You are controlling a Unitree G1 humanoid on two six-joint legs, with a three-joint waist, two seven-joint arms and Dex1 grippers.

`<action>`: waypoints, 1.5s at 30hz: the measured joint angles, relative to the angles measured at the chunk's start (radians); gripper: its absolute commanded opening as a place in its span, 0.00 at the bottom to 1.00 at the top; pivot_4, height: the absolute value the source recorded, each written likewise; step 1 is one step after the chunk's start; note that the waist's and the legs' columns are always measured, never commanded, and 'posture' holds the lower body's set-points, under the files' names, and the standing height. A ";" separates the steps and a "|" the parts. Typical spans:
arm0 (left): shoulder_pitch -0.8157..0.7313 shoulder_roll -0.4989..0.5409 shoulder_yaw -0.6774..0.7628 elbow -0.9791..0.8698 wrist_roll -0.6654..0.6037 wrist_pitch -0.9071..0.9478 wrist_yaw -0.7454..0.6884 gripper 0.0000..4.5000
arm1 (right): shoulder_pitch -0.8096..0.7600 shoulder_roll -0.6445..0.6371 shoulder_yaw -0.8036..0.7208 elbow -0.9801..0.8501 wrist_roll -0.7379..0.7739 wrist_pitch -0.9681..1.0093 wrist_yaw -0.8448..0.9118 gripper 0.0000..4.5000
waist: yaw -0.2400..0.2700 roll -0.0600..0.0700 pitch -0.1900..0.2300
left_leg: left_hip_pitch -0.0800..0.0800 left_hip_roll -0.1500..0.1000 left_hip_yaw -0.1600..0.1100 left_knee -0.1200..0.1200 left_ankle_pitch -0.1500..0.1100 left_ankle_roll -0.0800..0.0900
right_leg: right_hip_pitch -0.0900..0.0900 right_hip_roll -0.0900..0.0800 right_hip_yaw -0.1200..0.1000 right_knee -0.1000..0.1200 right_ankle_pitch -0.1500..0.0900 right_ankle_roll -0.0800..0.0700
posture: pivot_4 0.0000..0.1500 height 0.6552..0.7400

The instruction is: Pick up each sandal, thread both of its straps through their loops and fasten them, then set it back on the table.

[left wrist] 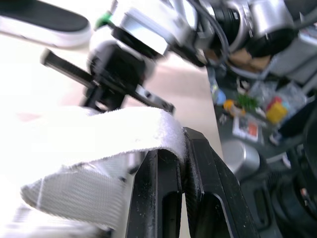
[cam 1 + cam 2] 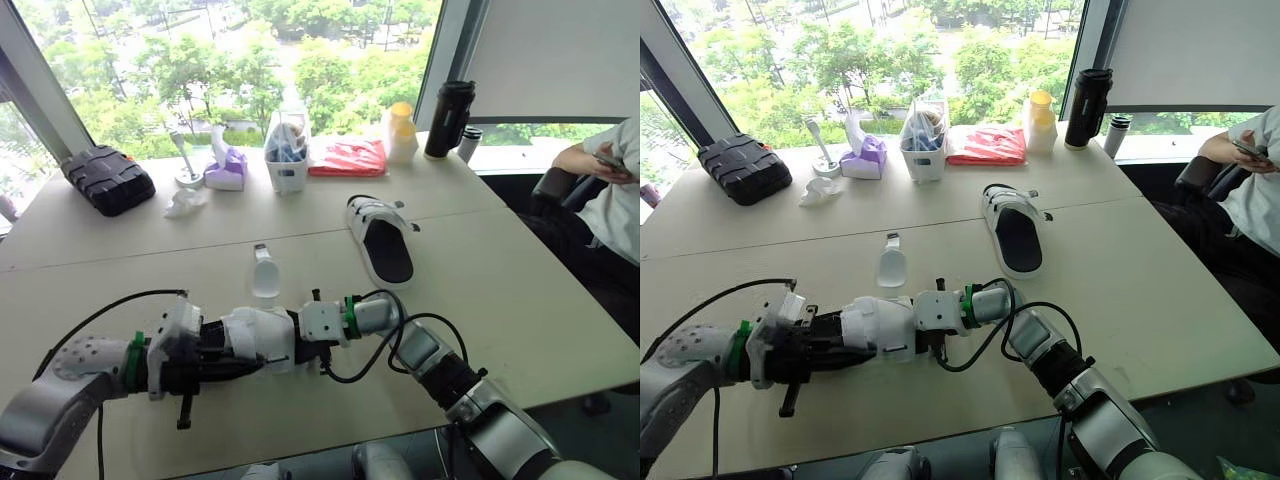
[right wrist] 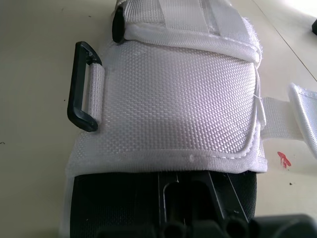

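Note:
One white sandal (image 2: 258, 338) rests on the near part of the table, between both grippers. My left gripper (image 1: 182, 148) is shut on the sandal's loose white strap (image 1: 99, 134), which folds over its fingertips. My right gripper (image 2: 298, 352) comes in from the other side and is pushed, shut, into the sandal, under the woven white upper (image 3: 173, 99). On that upper, a black plastic loop (image 3: 81, 106) stands free at one side and a strap end (image 3: 297, 114) sticks out at the other. The second sandal (image 2: 380, 240), white with a black footbed, lies flat mid-table to the right.
A clear plastic shoehorn (image 2: 265, 275) lies just beyond the nearer sandal. Along the window edge stand a black case (image 2: 108, 178), a purple tissue box (image 2: 226, 170), a white basket (image 2: 287, 150), a red bag (image 2: 350, 157), a yellow-capped bottle (image 2: 400, 130) and a black flask (image 2: 450, 118). A person (image 2: 610, 180) sits at the far right.

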 measured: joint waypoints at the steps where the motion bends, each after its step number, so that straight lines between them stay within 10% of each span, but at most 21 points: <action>1: -0.012 -0.003 0.004 0.006 -0.011 0.016 0.008 0.01 | 0.000 0.001 0.000 0.000 0.000 0.000 0.000 0.00 | -0.001 0.000 0.000 | 0.000 0.000 0.000 0.000 0.000 0.000 | 0.000 0.000 0.000 0.000 0.000 0.000 | 1.00 1.00; 18: -0.090 -0.134 0.040 0.140 -0.196 0.332 0.220 0.01 | -0.004 0.005 0.001 0.006 -0.019 -0.013 -0.010 0.00 | 0.000 -0.001 0.000 | 0.001 0.000 -0.001 0.001 0.000 0.000 | 0.000 0.002 0.000 0.002 0.001 -0.001 | 1.00 1.00; 28: -0.149 -0.246 0.125 0.193 -0.279 0.399 0.383 0.99 | -0.004 0.005 0.001 0.007 -0.020 -0.014 -0.010 0.00 | 0.001 -0.001 -0.001 | 0.001 0.000 -0.001 0.001 0.001 -0.001 | 0.001 0.002 0.000 0.002 0.003 -0.005 | 1.00 1.00; 45: -0.241 -0.258 0.254 0.349 -0.140 0.206 0.482 0.99 | -0.005 0.007 0.004 0.005 -0.021 -0.016 -0.010 0.00 | -0.004 -0.003 -0.001 | 0.000 0.000 0.000 0.001 0.002 -0.004 | 0.000 0.002 0.000 0.001 0.006 -0.003 | 1.00 1.00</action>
